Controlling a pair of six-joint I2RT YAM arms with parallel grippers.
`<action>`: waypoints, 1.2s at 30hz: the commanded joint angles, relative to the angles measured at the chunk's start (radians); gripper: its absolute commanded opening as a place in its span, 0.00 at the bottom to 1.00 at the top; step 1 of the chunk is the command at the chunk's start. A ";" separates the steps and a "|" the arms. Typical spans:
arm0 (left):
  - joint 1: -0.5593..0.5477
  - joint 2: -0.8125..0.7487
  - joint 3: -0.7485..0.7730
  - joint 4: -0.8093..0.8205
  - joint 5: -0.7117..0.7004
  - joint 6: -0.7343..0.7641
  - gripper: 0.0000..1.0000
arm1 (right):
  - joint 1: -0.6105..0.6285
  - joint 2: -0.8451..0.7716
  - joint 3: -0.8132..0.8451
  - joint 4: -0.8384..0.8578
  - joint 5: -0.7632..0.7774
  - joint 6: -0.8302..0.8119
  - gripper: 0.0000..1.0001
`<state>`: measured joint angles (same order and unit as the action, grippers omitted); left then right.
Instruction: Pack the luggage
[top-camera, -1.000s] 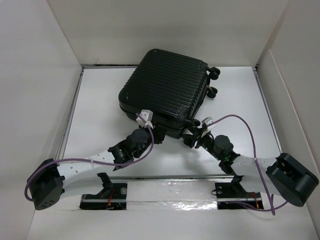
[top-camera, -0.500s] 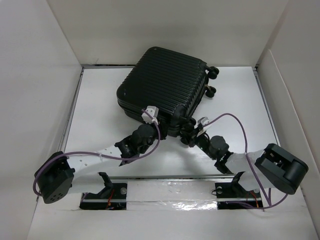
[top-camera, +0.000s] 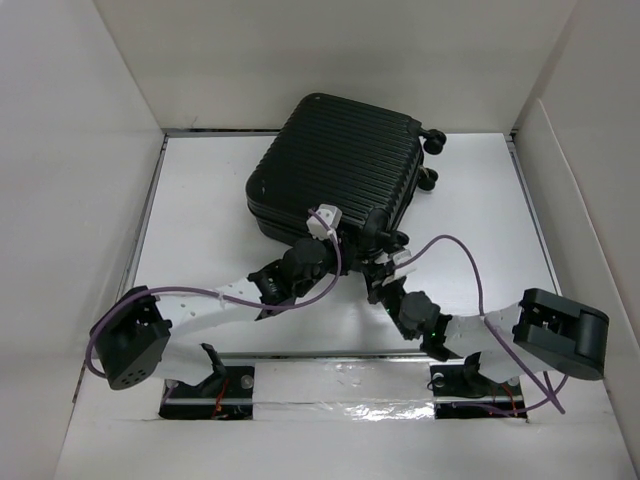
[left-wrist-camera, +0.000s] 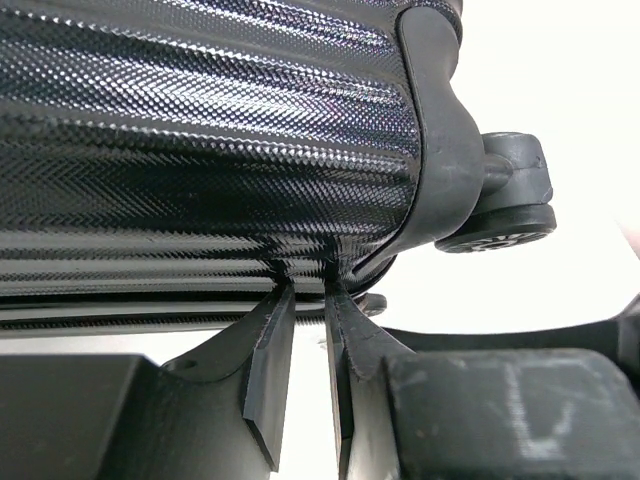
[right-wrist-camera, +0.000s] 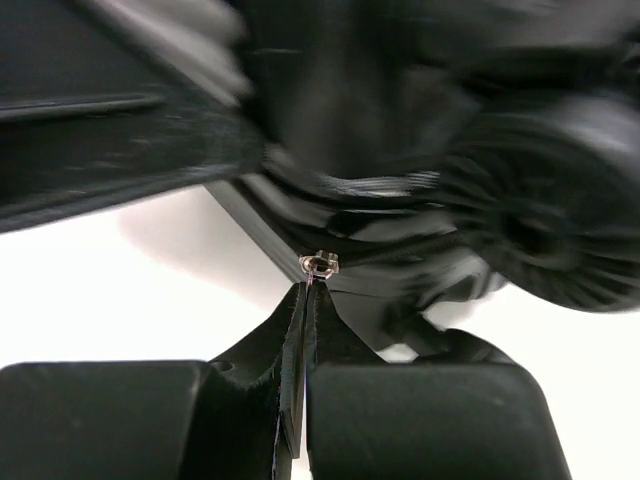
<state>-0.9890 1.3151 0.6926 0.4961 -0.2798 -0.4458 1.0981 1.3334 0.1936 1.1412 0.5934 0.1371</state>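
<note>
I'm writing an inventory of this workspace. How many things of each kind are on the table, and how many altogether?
Suitcase: 1
Robot arms: 2, the left arm and the right arm
Total: 3

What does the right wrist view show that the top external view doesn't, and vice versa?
Only right wrist: the right end effector shut, a small metal piece at its tips. Only top external: the whole luggage, closed, flat on the table, the left end effector at its near edge. Both: the right end effector by a wheel at the luggage's near corner.
</note>
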 joint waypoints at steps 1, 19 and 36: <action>0.026 0.038 0.105 0.156 -0.012 -0.001 0.16 | 0.175 -0.013 0.101 -0.053 0.018 -0.002 0.00; 0.231 -0.354 -0.082 -0.086 -0.076 -0.135 0.51 | 0.045 0.057 0.262 -0.101 -0.191 0.025 0.00; 1.040 -0.073 -0.038 0.154 0.425 -0.522 0.50 | 0.013 -0.227 0.144 -0.317 -0.306 0.048 0.00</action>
<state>0.0483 1.1481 0.5354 0.5522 -0.0200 -0.9207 1.1038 1.1515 0.3328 0.6712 0.3691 0.1631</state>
